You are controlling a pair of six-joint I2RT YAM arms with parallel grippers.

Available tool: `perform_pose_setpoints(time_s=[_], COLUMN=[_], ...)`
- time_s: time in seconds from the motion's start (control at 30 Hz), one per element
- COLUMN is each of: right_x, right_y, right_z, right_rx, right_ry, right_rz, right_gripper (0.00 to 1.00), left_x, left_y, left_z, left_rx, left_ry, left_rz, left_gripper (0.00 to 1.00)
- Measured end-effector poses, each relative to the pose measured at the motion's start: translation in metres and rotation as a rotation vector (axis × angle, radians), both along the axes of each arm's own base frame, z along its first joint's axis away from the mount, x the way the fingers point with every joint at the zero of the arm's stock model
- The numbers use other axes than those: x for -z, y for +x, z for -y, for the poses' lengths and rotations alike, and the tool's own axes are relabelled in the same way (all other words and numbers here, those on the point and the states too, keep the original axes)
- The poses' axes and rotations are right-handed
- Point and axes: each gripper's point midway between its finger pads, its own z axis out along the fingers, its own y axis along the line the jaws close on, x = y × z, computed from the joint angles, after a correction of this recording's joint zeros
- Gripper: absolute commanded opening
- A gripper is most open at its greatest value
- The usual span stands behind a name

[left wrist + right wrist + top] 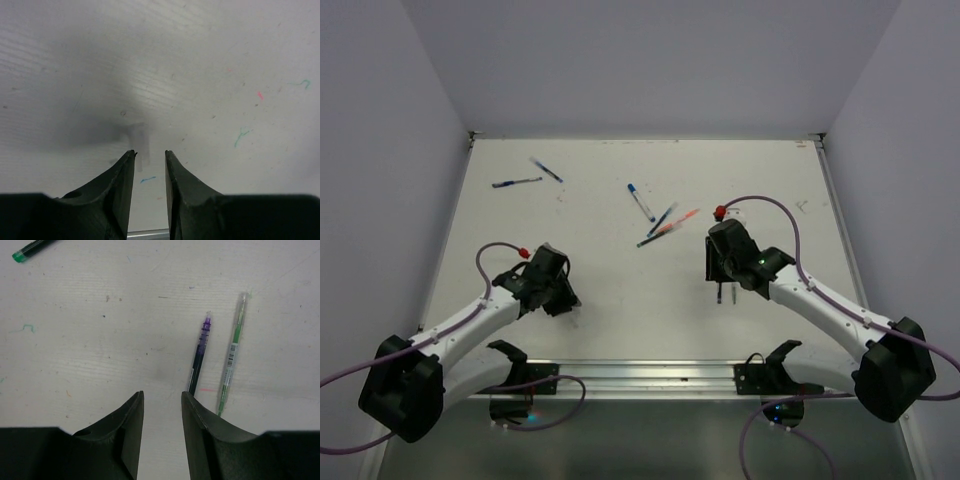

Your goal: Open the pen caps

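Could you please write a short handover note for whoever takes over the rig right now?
Left hand: open, empty, over the ink-flecked white table; no pen in its view.
Right hand: open, empty, beside a thin purple stick pen and a thin green stick pen lying side by side, apart.
Farther off: two blue stick pens at far left, a pale pen with a blue end, a dark pen and an orange-red pen close together mid-table.
Done: purple and green pens uncapped; clear loose caps under the left hand.
Left: caps too small to judge; check the other pens and uncap.
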Motion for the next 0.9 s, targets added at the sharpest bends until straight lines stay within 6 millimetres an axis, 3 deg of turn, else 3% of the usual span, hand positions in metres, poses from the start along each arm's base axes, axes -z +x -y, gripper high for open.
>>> perform_pose_setpoints(time_s=[0.07, 0.13, 0.3, 0.43, 0.7, 0.9], right_x=[-0.001, 0.0, -0.001, -0.007, -0.024, -0.024], right_y=[-0.001, -0.003, -0.006, -0.003, 0.004, 0.001], right_z=[-0.002, -0.005, -0.011, -0.015, -0.02, -0.018], right_rx=[-0.007, -0.017, -0.036, -0.042, -0.044, -0.044], right_ry=[0.01, 0.023, 0.051, 0.066, 0.085, 0.08], right_rz=[-0.003, -0.013, -0.028, -0.019, 0.01, 0.002], right_gripper=[0.41, 0.48, 0.63, 0.63, 0.63, 0.64], left_x=[-0.014, -0.038, -0.079, -0.084, -0.075, -0.094], left_y=[0.01, 0.026, 0.054, 0.059, 0.08, 0.153], left_z=[0.0, 0.003, 0.007, 0.008, 0.022, 0.063], left_rx=[0.005, 0.008, 0.008, 0.02, 0.046, 0.068], left_ry=[0.016, 0.028, 0.029, 0.04, 0.056, 0.018], left_rz=[0.028, 0.082, 0.197, 0.209, 0.164, 0.229], left_gripper=[0.37, 0.51, 0.54, 0.54, 0.52, 0.51])
